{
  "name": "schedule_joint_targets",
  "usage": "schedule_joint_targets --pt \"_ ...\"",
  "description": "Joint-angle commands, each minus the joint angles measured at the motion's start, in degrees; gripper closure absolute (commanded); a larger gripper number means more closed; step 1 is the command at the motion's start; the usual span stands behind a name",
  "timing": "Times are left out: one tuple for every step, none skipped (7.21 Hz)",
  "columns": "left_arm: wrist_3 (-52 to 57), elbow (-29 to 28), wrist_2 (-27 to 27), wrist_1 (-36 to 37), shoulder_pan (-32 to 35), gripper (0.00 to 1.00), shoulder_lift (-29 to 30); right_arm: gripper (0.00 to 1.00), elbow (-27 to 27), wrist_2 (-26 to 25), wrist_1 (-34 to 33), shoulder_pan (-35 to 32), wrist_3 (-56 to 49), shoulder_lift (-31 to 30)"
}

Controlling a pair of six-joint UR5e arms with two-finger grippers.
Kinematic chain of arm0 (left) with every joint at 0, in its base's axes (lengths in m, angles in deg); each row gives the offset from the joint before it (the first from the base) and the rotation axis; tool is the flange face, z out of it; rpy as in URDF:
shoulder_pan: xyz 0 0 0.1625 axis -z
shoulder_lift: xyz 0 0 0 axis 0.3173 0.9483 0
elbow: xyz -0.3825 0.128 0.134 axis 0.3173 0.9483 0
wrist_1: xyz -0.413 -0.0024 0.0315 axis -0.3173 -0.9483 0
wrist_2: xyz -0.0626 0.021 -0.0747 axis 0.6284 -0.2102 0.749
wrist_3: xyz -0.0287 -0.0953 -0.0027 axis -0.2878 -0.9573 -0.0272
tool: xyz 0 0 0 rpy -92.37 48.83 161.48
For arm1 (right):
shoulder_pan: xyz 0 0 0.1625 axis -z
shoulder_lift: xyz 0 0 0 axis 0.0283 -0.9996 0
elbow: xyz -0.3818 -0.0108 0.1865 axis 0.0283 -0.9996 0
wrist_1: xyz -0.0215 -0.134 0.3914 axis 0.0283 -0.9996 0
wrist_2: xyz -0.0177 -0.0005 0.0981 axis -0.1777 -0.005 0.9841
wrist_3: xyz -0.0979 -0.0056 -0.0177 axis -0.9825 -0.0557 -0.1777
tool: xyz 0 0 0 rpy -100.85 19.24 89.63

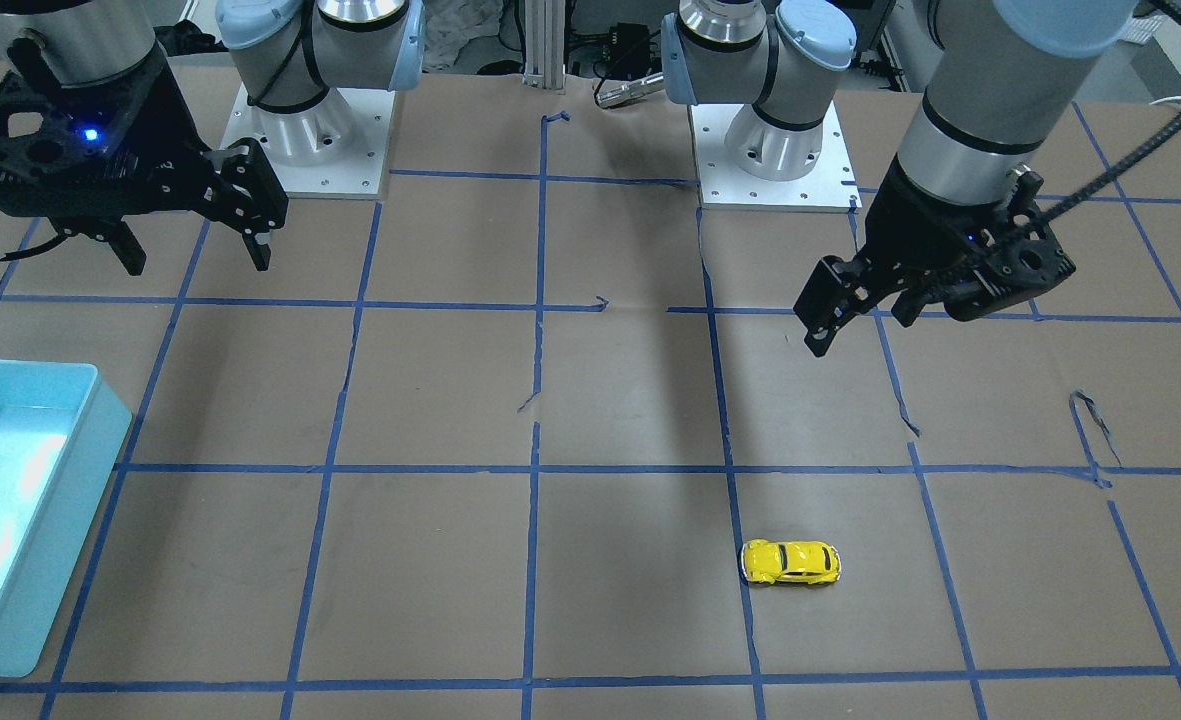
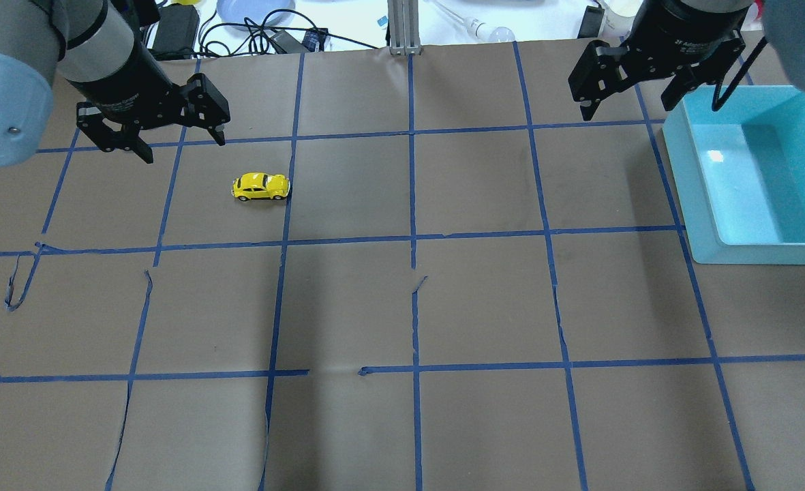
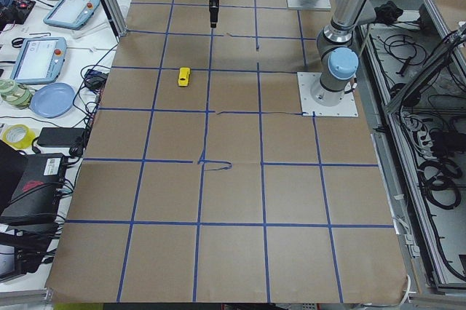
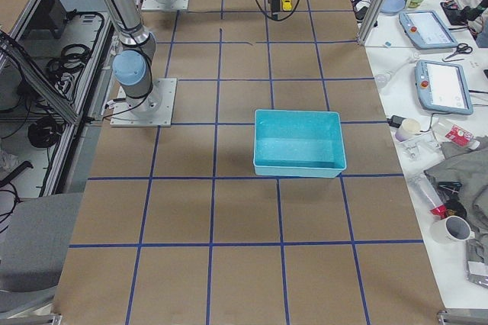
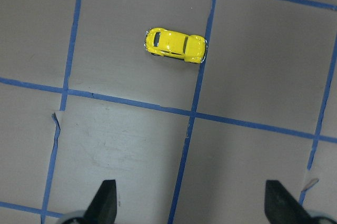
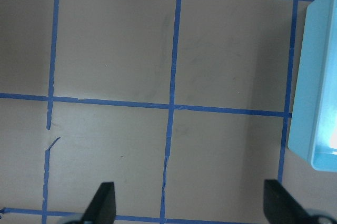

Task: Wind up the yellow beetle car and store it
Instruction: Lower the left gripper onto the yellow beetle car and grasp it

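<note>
The yellow beetle car [image 1: 791, 563] stands on its wheels on the brown table, alone in a taped square. It also shows in the overhead view [image 2: 260, 187], the left wrist view [image 5: 176, 44] and both side views [image 3: 184, 76] [image 4: 287, 2]. My left gripper [image 1: 855, 330] [image 2: 184, 149] hovers above the table, open and empty, apart from the car. In its wrist view the car lies beyond the fingertips [image 5: 105, 197]. My right gripper [image 1: 198, 262] [image 2: 627, 110] is open and empty, raised beside the teal bin [image 2: 756, 254].
The teal bin [image 1: 50, 520] [image 4: 297, 168] [image 6: 316, 77] is empty, on my right side of the table. Blue tape lines grid the brown paper, torn in places. The two arm bases [image 1: 315, 150] [image 1: 775, 160] stand at the robot's edge. Cables, tablets and a plate [image 3: 51, 99] lie beyond the far edge.
</note>
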Motion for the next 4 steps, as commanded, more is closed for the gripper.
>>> schedule_joint_targets --pt "-21.74 0.33 -0.26 3.38 -0.24 0.0 4.49 0.0 -0.03 -0.05 0.0 0.01 0.04 -0.06" --pt "-34.73 1.99 0.0 3.81 -0.24 0.0 6.95 0.0 0.05 -0.05 0.0 0.01 0.04 -0.06" --pt "-40.25 2.61 0.44 4.86 -0.24 0.0 9.41 0.0 0.05 -0.05 0.0 0.01 0.04 -0.06" --pt "-40.74 2.45 0.53 10.79 -0.24 0.0 12.39 0.0 -0.03 -0.05 0.0 0.01 0.04 -0.06"
